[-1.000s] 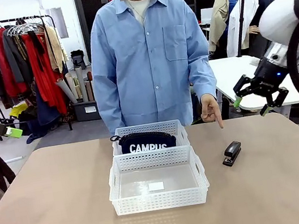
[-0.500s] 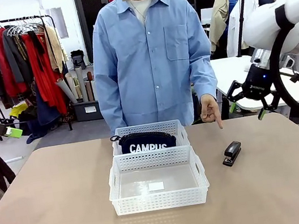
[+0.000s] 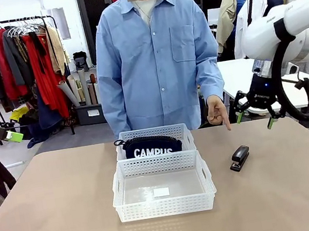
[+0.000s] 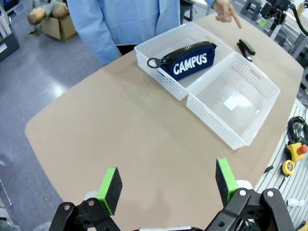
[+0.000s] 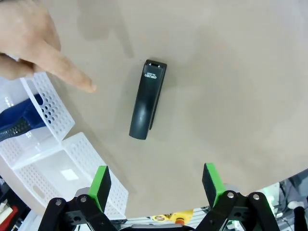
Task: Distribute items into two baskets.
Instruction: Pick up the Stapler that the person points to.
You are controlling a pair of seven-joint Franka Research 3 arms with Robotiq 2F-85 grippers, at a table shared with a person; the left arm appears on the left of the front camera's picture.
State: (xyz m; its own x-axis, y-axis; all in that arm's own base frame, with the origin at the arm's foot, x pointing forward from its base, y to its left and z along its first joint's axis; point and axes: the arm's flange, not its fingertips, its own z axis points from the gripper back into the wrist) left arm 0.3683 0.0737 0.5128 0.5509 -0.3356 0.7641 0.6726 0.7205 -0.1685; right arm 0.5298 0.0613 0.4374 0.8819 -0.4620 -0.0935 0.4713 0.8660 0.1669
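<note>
Two white perforated baskets stand end to end mid-table. The far basket [image 3: 153, 134] [image 4: 166, 53] holds the navy CAMPUS pouch [image 3: 151, 147] [image 4: 187, 60]. Nothing lies in the near basket [image 3: 162, 186] [image 4: 236, 98] [image 5: 53, 178]. A small black stapler [image 3: 239, 157] [image 5: 147, 98] [image 4: 246, 47] lies on the table right of the baskets. The person's hand [image 3: 218, 112] [image 5: 33, 45] points a finger down at it. My right gripper [image 3: 253, 115] [image 5: 156, 187] hovers open in the air above and right of the stapler. High over the table's left side, my left gripper [image 4: 166, 185] is open, nothing between its fingers.
The tan table [image 3: 54, 227] has free room on both sides of the baskets. The person in a blue shirt [image 3: 153, 56] stands at the far edge. A clothes rack [image 3: 14, 56] stands behind at left, and a white table [image 3: 243, 77] behind at right.
My right arm has swung left and slightly down, bringing its open gripper closer to the pointing hand and over the stapler. Baskets, pouch, stapler and hand have stayed put.
</note>
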